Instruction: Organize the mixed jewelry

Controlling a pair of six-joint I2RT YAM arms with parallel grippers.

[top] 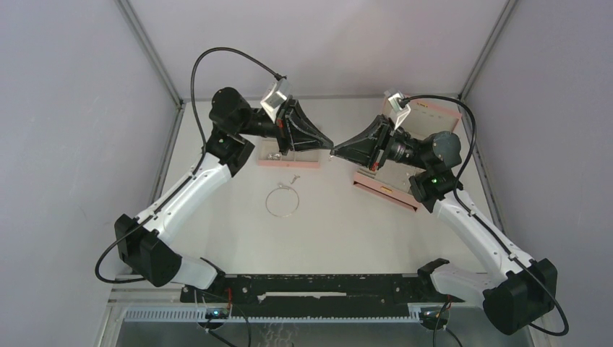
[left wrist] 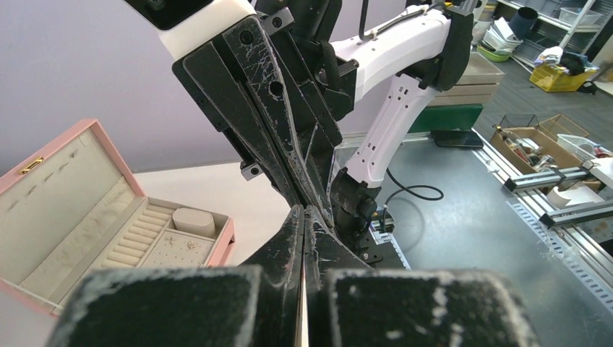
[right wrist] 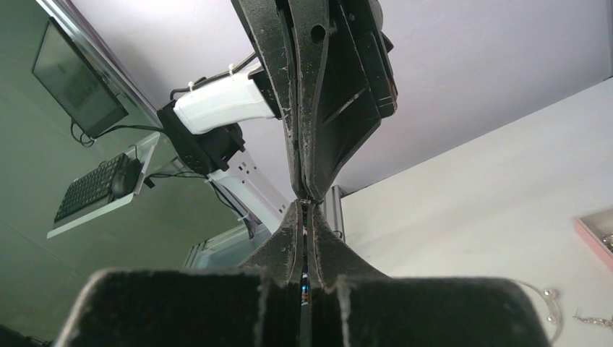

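The thin silver wire hoop [top: 282, 201] lies flat on the table, in front of both grippers; part of it shows in the right wrist view [right wrist: 548, 302]. A tiny silver piece [top: 293, 178] lies just beyond it, also in the right wrist view [right wrist: 591, 318]. More tiny pieces [top: 272, 156] sit on the pink tray [top: 303, 164]. My left gripper [top: 329, 144] and right gripper [top: 335, 150] are both shut and meet tip to tip above the table's middle. The wrist views show the left gripper [left wrist: 305, 211] and the right gripper [right wrist: 304, 204] shut. I cannot tell whether anything is pinched.
An open pink box [top: 387, 189] with its lid [top: 434, 116] up stands at the right, under the right arm. In the left wrist view the box [left wrist: 87, 217] shows ring rolls and a pad with tiny studs [left wrist: 189, 246]. The pink tray's corner [right wrist: 594, 237] shows in the right wrist view.
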